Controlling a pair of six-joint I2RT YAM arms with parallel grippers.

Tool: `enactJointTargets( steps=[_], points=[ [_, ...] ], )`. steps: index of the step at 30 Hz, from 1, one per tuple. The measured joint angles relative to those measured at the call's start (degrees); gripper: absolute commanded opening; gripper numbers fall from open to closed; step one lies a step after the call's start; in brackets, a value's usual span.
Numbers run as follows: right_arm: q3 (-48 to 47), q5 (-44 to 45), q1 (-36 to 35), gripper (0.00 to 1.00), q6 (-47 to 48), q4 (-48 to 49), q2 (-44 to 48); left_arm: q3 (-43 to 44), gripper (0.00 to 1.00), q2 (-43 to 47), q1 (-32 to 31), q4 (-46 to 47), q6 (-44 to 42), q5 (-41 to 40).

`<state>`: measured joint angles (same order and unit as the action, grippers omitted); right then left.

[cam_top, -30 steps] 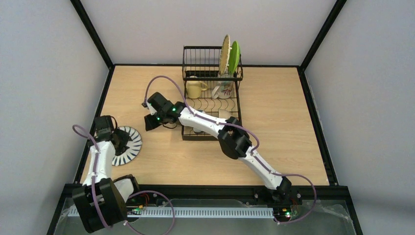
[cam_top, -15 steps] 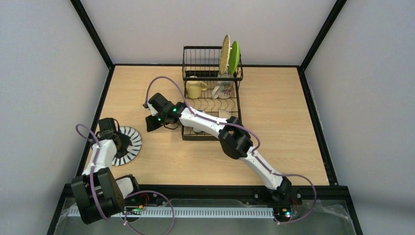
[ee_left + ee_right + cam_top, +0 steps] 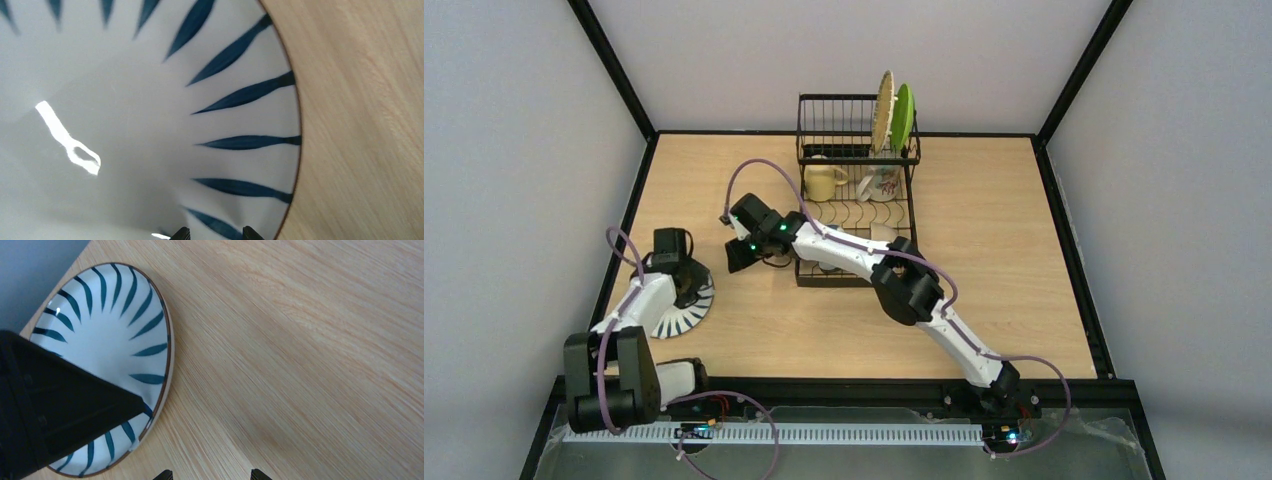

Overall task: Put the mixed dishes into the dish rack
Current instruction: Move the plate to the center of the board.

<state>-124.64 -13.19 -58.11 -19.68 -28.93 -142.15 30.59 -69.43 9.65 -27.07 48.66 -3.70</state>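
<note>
The blue-striped white plate (image 3: 676, 312) lies flat on the table at the left, and it fills the left wrist view (image 3: 125, 110). My left gripper (image 3: 686, 282) hangs low over its right part, near the rim. Its jaws (image 3: 215, 233) are apart, with only plate surface showing between them. My right gripper (image 3: 737, 257) hovers open over bare wood between the plate and the dish rack (image 3: 858, 210); nothing lies between its tips (image 3: 210, 473). In the rack's tall section stand the tan woven-look plate (image 3: 884, 108) and the lime green plate (image 3: 904, 115). The pale yellow mug (image 3: 822, 182) rests below them.
A white patterned cup (image 3: 883, 184) sits in the rack beside the mug. The right arm (image 3: 864, 262) stretches across the rack's near end. In the right wrist view the left arm's black body (image 3: 50, 410) covers part of the striped plate (image 3: 110, 330). A black frame borders the table.
The left wrist has swung right and forward, from the plate's left edge to over its right part, and its jaws have narrowed a little. The right arm has barely moved.
</note>
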Motion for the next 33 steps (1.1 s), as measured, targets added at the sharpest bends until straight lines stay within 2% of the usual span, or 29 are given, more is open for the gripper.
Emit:
enactJointTargets(
  steps=[11,25,28,33],
  points=[
    [7.4,3.4,0.1,0.89,-0.3,2.3,4.6,2.8,0.60,-6.5,-10.9,5.4,2.3,-7.1],
    [16.4,15.2,2.4,0.89,-4.2,2.9,11.3,7.3,0.61,-12.9,-21.9,8.5,6.5,-8.5],
    [17.7,16.0,2.9,0.89,-4.4,2.9,12.2,9.0,0.64,-14.1,-23.4,7.6,7.4,-8.5],
    [17.9,16.1,3.0,0.89,-4.4,2.9,12.6,9.7,0.81,-12.5,-24.2,3.8,8.9,-8.3]
  ],
)
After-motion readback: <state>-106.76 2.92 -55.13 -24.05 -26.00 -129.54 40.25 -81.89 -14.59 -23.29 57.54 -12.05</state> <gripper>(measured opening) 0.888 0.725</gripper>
